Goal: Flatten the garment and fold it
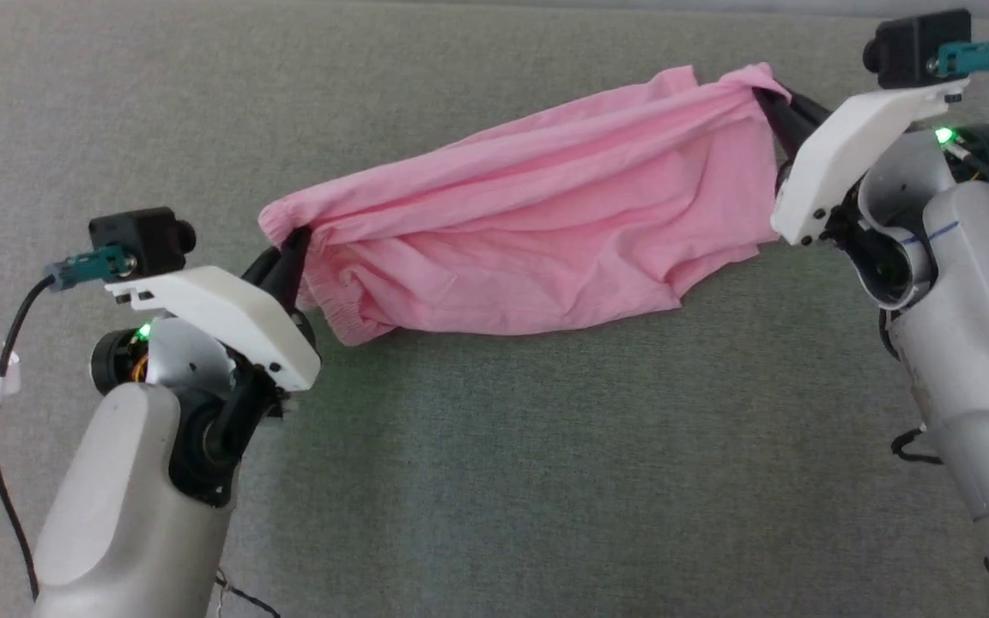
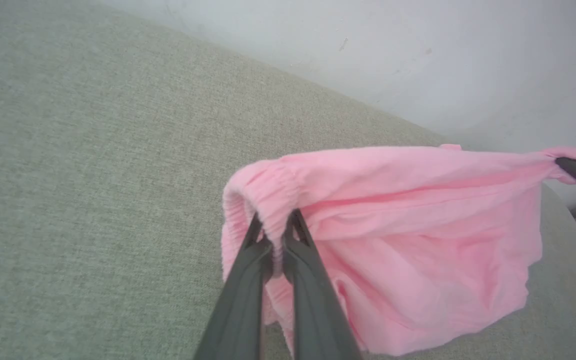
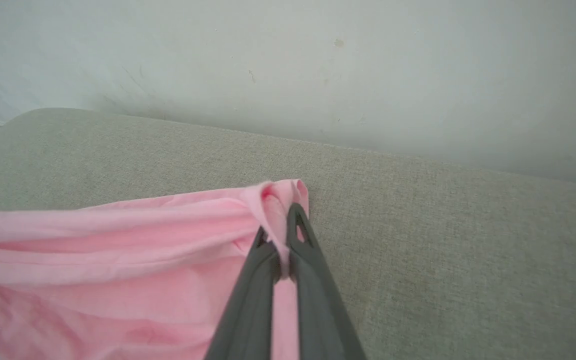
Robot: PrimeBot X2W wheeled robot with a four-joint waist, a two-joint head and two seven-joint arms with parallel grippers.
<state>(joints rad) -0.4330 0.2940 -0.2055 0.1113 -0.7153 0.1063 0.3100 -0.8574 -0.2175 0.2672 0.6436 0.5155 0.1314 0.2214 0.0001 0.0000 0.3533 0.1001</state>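
Garment: one small light-pink pair of shorts (image 1: pixel 537 232) in thin, wrinkly fabric, strung between the two grippers. Both ends are lifted and the middle sags in loose folds. Its lower edge hangs down to the surface, and I cannot tell whether it touches.
Left gripper (image 2: pixel 275 220): the jaws are nearly closed, pinching the gathered elastic waistband (image 2: pixel 268 185) at the garment's left end.
Right gripper (image 3: pixel 280 225): the jaws are pressed together on a bunched corner of fabric at the garment's right end, farther up the head view than the left grip.
Count: one garment, two grippers, two black wrist cameras, and one green light on each arm.
Surface: grey-green woven upholstery (image 1: pixel 494 481), broad and flat, rounding off at its far edge.
Room: a pale, plain wall (image 3: pixel 318 65) with a few faint marks, rising just behind the surface.
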